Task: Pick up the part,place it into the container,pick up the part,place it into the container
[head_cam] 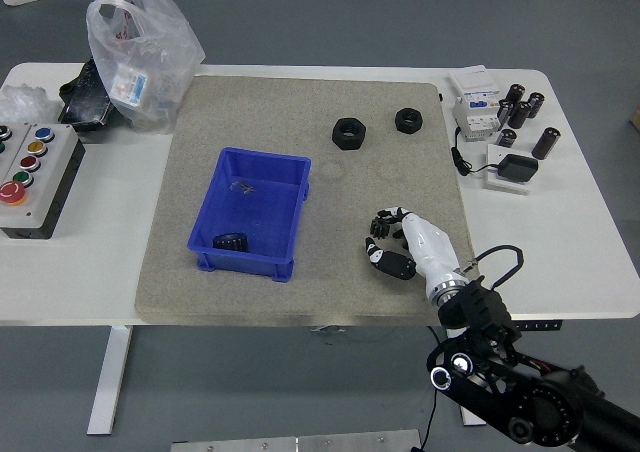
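Note:
A blue bin (205,234) stands on the grey mat (300,102), left of the middle, with a black gear part (230,242) in its near corner. A small black gear (377,232) lies on the mat right of the bin. My right hand (382,240) is white with black fingertips. It reaches in from the lower right, and its fingers (385,215) and thumb curl around that gear at mat level. Two black nuts (347,132) (408,119) lie at the far side of the mat.
A button box (32,177) and a plastic bag (140,47) stand at the left. A breaker, black cylinders (520,107) and an adapter (517,168) lie at the right edge. Bare mat shows between the bin and the nuts.

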Available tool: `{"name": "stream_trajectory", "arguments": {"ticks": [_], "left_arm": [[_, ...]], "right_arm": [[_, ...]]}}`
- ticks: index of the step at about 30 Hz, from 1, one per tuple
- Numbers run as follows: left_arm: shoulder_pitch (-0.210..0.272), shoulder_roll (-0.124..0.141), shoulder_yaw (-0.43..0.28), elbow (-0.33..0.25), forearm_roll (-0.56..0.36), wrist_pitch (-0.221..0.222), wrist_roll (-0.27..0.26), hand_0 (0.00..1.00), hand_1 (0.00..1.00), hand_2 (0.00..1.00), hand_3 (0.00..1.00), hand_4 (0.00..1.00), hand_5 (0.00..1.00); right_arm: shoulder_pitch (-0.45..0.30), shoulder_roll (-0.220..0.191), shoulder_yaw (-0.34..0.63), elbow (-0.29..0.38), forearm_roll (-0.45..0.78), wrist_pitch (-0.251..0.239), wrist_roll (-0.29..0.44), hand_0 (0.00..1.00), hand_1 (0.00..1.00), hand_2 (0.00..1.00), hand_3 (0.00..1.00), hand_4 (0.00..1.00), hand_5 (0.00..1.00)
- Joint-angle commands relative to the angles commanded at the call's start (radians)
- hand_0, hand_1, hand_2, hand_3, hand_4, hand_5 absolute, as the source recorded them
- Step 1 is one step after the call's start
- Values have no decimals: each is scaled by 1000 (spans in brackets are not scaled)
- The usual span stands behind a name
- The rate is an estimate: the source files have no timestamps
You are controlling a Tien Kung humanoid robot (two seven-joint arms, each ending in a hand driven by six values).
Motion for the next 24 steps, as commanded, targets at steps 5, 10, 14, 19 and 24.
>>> {"name": "stream_trajectory", "arguments": {"ticks": [5,10,14,19,24], "left_arm": [[1,-1,-3,0,2,0,1,611,603,585,620,617,330],[0,-2,-2,0,2,0,1,611,603,585,620,616,329],[-1,-2,2,0,-2,0,0,611,603,585,620,616,329],[-1,-2,3,0,-3,0,0,611,604,585,620,617,329],[-2,-1,4,0,-4,0,-1,611,603,585,620,617,330]], "right_arm": [[15,6,1,-10,-59,12,-22,368,591,714,723,582,390],[37,17,-19,-29,-69,10,-31,339,545,658,706,518,372],[49,21,-34,-35,-74,4,-37,339,545,658,706,518,372],[65,24,-58,-48,-68,4,-42,317,503,607,696,443,339],[74,26,-76,-60,-68,8,-49,311,469,526,704,270,261]]}}
